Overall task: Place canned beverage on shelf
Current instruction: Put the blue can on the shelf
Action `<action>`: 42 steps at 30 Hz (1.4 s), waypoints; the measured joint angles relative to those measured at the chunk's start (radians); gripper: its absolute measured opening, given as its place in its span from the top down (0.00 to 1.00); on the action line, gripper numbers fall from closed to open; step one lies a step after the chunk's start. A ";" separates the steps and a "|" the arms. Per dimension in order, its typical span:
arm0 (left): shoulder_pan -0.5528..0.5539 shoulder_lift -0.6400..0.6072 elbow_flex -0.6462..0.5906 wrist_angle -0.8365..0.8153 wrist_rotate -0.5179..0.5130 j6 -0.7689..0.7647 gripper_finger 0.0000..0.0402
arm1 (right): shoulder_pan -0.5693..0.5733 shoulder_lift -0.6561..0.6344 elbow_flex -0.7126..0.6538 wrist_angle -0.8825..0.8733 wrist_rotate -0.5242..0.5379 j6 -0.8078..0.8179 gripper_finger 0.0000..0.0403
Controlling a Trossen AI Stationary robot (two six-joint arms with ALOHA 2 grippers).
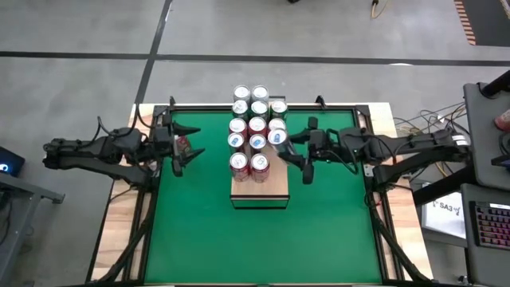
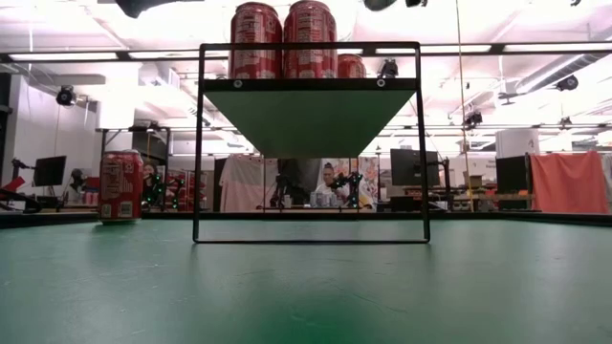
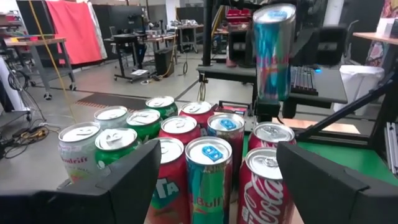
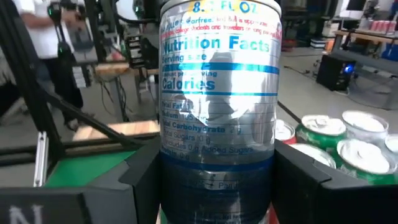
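The shelf (image 1: 271, 191) is a wooden board on a dark frame (image 2: 311, 84) in the middle of the green table. Several cans (image 1: 249, 127) stand on its far part (image 3: 186, 143). My right gripper (image 1: 282, 145) is shut on a slim blue and silver can (image 3: 273, 53), held over the shelf's right side and higher than the tops of the standing cans. My left gripper (image 1: 194, 143) hangs open at the shelf's left side, level with the can tops, with nothing between its fingers (image 3: 130, 180). My right gripper pinches the slim can's side wall (image 4: 168, 180) between its two fingers, one on each side. The fingers lie level and come from the table's right. The can stands upright in the hold with its top up. Its bottom shows below the fingers.
A red can (image 2: 121, 186) stands on the green table left of the shelf, below my left gripper (image 1: 183, 146). The near part of the board is bare. A wooden rim (image 1: 119, 207) edges the table. A person (image 4: 43, 37) stands in the room beyond.
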 joint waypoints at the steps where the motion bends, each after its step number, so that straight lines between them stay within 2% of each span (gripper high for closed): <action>1: 0.000 0.001 0.003 0.002 0.000 0.002 0.25 | 0.000 -0.014 -0.036 0.039 0.001 0.008 0.47; 6: 0.000 0.000 0.006 0.012 0.000 0.009 0.25 | 0.001 -0.058 -0.214 0.293 -0.002 -0.010 0.47; 10: 0.000 0.000 0.006 0.012 -0.001 0.010 0.25 | 0.000 -0.063 -0.340 0.476 0.053 -0.053 0.47; 14: 0.000 0.002 0.006 0.011 -0.002 0.011 0.25 | 0.000 -0.027 -0.449 0.680 0.097 -0.098 0.47; 20: 0.000 0.007 0.006 0.011 -0.003 0.011 0.25 | -0.001 0.037 -0.569 0.978 0.100 -0.140 0.47; 32: 0.000 0.044 0.006 0.011 -0.003 0.026 0.25 | -0.007 0.253 -0.597 1.235 0.159 -0.183 0.47; 38: 0.000 0.048 0.006 0.014 -0.004 0.027 0.25 | -0.010 0.355 -0.594 1.332 0.235 -0.188 0.47; 42: 0.000 0.045 0.006 0.019 -0.004 0.036 0.25 | -0.011 0.409 -0.592 1.387 0.236 -0.188 0.47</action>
